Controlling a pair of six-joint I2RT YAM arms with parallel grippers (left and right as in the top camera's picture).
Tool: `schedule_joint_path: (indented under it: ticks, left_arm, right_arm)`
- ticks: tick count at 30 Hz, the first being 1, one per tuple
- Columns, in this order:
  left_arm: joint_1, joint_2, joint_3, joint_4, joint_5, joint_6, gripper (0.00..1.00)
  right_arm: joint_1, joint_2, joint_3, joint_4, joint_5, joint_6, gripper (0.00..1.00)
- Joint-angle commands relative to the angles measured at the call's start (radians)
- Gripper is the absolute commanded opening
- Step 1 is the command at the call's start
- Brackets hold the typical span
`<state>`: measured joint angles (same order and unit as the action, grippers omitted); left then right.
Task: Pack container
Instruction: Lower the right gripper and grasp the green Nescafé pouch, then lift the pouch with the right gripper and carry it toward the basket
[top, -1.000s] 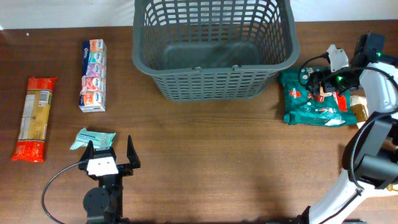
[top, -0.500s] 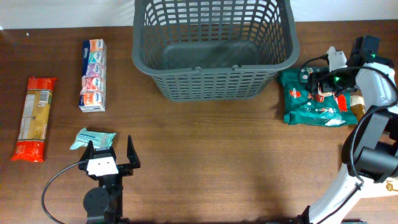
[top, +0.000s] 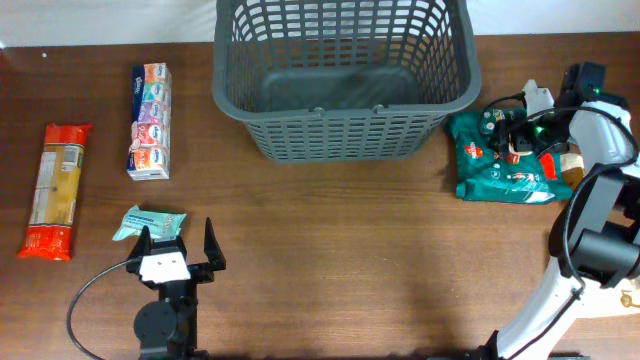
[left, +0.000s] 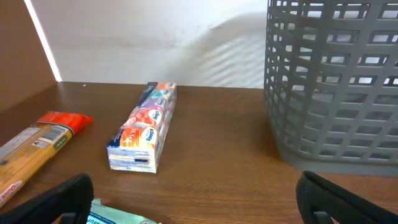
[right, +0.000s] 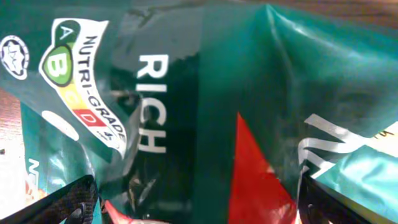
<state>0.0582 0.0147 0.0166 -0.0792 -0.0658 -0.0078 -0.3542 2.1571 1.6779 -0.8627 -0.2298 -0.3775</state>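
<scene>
Container (top: 345, 80) sits empty; right gripper (right: 198, 202), fingers spread wide, is down on the green packet (top: 500, 175) to its right; slick film could slip a shallow pinch; left gripper (top: 178, 240) gapes idle

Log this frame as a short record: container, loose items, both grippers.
container: grey basket, far centre, nothing seen inside
left side: red pasta packet, multicolour pack, mint wrapper
right side: green packet, beside container
left gripper: open, held high above the table
right gripper: open, low over green packet, fingers either side
</scene>
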Motion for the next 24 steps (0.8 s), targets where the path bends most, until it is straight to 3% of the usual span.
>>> schedule_joint_path:
  ticks: [1, 11, 12, 14, 15, 18, 19, 24]
  left_arm:
    - [-0.003, -0.009, -0.007, 0.0, 0.011, -0.01, 0.99]
    - [-0.003, -0.009, -0.007, 0.001, 0.01, -0.01, 0.99]
    - [-0.003, -0.009, -0.007, 0.001, 0.011, -0.01, 0.99]
    - [-0.003, -0.009, -0.007, 0.001, 0.011, -0.01, 0.99]
    - [-0.003, -0.008, -0.007, 0.0, 0.01, -0.01, 0.99]
    - [-0.003, -0.009, -0.007, 0.0, 0.01, -0.01, 0.99]
    - [-0.003, -0.009, -0.007, 0.001, 0.011, -0.01, 0.99]
    - [-0.003, -0.009, -0.007, 0.001, 0.01, -0.01, 0.99]
  right_arm:
    - [-0.001, 0.087, -0.019, -0.012, 0.008, 0.02, 0.99]
    - [-0.001, 0.093, -0.019, -0.012, -0.006, 0.02, 0.99]
    - [-0.001, 0.093, -0.019, -0.011, -0.01, 0.02, 0.95]
    - [-0.001, 0.093, -0.019, -0.011, -0.013, 0.02, 0.65]
    - [-0.001, 0.093, -0.019, -0.011, -0.015, 0.02, 0.42]
    - [-0.001, 0.093, -0.019, -0.011, -0.025, 0.025, 0.08]
    - [-0.001, 0.093, -0.019, -0.009, -0.025, 0.035, 0.04]
    - [-0.001, 0.093, -0.019, 0.001, -0.025, 0.062, 0.04]
